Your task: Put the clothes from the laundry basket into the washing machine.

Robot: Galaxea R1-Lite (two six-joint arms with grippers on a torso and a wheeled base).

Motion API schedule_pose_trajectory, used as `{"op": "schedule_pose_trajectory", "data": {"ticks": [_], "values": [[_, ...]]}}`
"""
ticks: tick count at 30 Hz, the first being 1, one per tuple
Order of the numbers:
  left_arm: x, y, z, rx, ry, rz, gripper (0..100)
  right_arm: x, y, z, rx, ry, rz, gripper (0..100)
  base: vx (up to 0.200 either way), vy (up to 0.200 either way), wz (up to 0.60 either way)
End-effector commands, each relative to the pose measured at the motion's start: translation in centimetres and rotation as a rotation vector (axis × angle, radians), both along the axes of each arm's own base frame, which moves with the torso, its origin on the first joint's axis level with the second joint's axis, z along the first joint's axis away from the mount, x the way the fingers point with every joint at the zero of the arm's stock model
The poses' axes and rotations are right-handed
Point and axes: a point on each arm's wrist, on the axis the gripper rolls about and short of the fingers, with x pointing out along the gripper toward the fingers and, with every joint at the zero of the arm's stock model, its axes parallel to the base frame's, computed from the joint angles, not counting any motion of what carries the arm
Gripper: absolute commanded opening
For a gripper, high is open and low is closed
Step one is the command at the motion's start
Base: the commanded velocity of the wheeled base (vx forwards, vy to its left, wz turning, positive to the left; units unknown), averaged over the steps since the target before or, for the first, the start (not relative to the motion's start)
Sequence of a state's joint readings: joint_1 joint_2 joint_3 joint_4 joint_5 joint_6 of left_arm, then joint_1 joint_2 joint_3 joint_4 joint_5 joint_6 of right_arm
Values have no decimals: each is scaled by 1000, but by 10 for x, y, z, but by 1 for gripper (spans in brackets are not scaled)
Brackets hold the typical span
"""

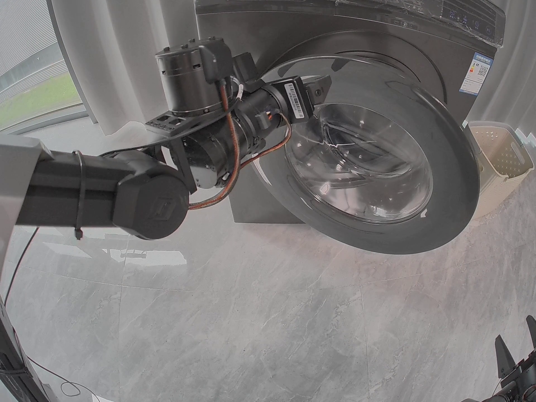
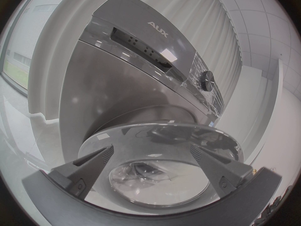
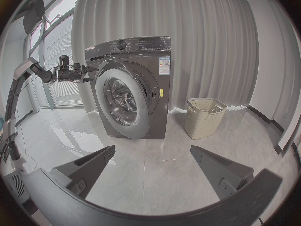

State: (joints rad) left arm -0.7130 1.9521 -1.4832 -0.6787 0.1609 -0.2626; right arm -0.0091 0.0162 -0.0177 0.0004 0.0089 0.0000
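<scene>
The grey washing machine (image 1: pixel 335 23) stands ahead with its round glass door (image 1: pixel 368 163) swung partly open. My left gripper (image 1: pixel 322 87) is at the door's upper rim, open, with the rim (image 2: pixel 156 129) just beyond its fingertips and nothing held. From the right wrist view the left gripper (image 3: pixel 89 73) sits level with the top edge of the door (image 3: pixel 122 102). The beige laundry basket (image 1: pixel 502 160) stands on the floor right of the machine; I see perforated walls in it (image 3: pixel 203 116) and no clothes. My right gripper (image 1: pixel 519 344) hangs low and open (image 3: pixel 152 149), far from both.
White curtains (image 3: pixel 203 47) hang behind the machine and basket. A window (image 1: pixel 33 85) is at the far left. Grey tiled floor (image 1: pixel 268 319) stretches wide in front of the machine. A cable (image 1: pixel 61 383) lies on the floor at the lower left.
</scene>
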Motion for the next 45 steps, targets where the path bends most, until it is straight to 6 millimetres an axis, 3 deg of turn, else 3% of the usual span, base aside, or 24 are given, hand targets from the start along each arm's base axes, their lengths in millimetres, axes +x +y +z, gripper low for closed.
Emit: {"op": "schedule_pose_trajectory", "data": {"ticks": [1,6,10,13,17,22,23,25,26,30,33,34,37,45], "values": [[16,-12,-5,-39,7,11,100,0,0,-5,0,1,0,100,0,0,0],[32,-23,-7,-84,2,66,100,0,0,-5,0,1,0,100,0,0,0],[28,-25,-5,-88,2,66,100,0,0,-5,0,1,0,100,0,0,0],[15,-19,4,-84,7,57,100,0,0,-5,0,1,2,100,0,0,0],[-24,0,10,-19,63,27,100,0,0,-5,0,1,0,100,0,0,0],[-91,44,3,119,139,-45,100,0,0,-5,0,1,0,100,0,0,0],[-91,44,3,119,139,-45,100,0,0,-5,0,1,0,100,0,0,0],[-131,83,-10,209,143,-87,100,0,0,-5,0,1,0,100,0,0,0],[-140,94,-14,222,137,-87,100,0,0,-5,0,1,0,100,0,0,0],[-174,135,-31,264,113,-60,100,0,0,-5,0,1,0,100,0,0,0],[-187,157,-45,282,118,-23,100,0,0,-5,0,1,0,100,0,0,0],[-199,174,-57,298,116,9,100,0,0,-5,0,1,0,100,0,0,0],[-219,199,-78,319,106,63,100,0,0,-5,0,1,0,100,0,0,0],[-260,244,-105,274,46,306,100,0,0,-5,0,1,0,100,0,0,0]]}}
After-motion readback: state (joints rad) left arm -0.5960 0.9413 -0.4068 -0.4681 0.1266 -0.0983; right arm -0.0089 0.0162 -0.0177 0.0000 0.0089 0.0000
